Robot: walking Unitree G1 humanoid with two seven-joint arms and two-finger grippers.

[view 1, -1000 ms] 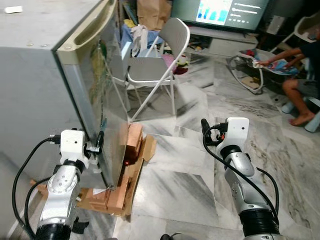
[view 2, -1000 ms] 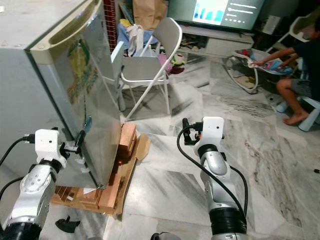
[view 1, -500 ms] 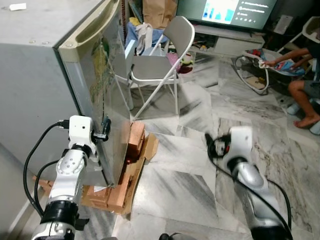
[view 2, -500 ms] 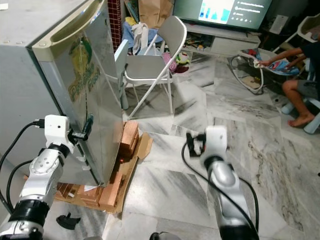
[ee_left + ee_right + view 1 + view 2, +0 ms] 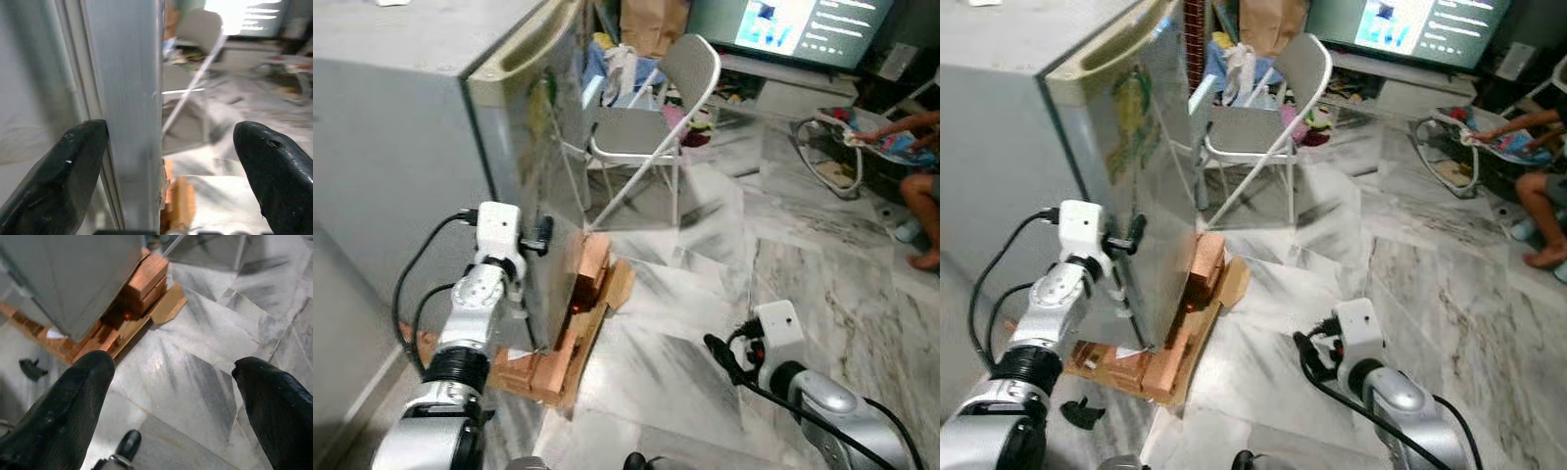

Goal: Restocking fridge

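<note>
Two fingers of left pincer (image 5: 161, 171) spread wide, straddling fridge door (image 5: 132, 112) free vertical edge; fridge (image 5: 411, 147) stands on wooden pallet (image 5: 558, 362); right pincer (image 5: 171, 396) wide, over floor, farther.

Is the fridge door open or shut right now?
Shut, it seems: the fridge door lies flush against the body, with the open left gripper straddling its edge.
</note>
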